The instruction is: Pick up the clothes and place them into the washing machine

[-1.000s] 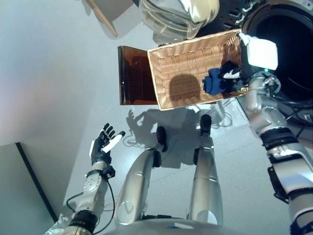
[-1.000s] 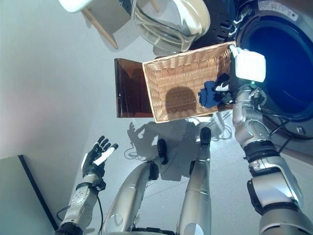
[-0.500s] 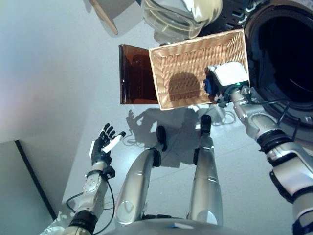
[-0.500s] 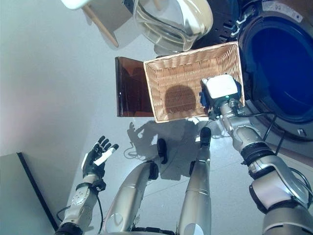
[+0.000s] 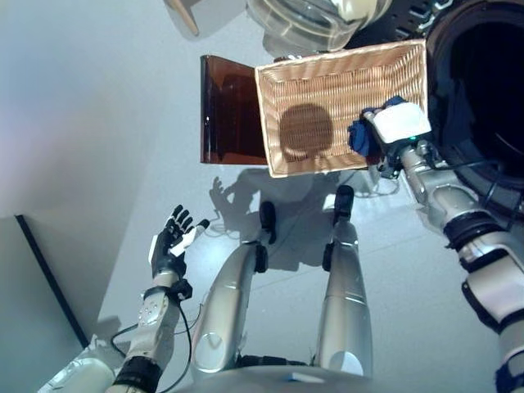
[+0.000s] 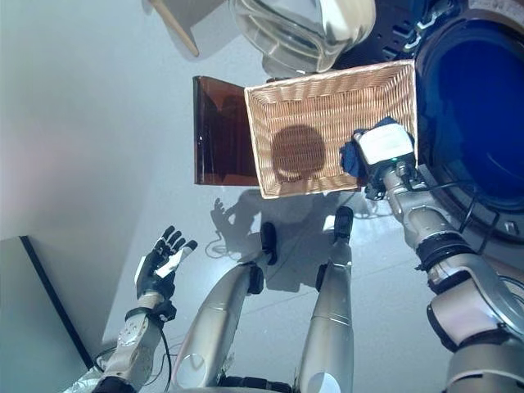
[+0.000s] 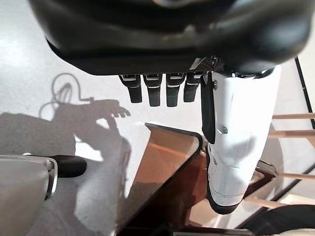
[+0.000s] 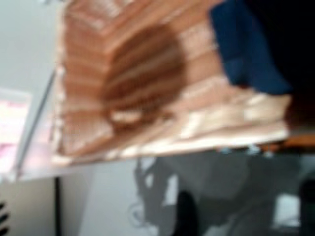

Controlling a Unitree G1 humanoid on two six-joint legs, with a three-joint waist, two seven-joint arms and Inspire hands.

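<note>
I'm reaching my right hand (image 5: 399,131) into the basket (image 5: 327,90); blue cloth (image 5: 359,136) is bunching just under it, fingers hidden, grip unclear. Left hand (image 5: 169,244) is idling spread, well apart. Washer (image 6: 467,98) is gaping beside the right hand.

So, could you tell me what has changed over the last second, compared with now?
The right hand has come away from the washing machine's drum opening and back over the wicker basket, down by the blue garment; whether it grips the cloth cannot be seen. The camera shifted slightly. The left hand stays open and idle, low over the floor.
</note>
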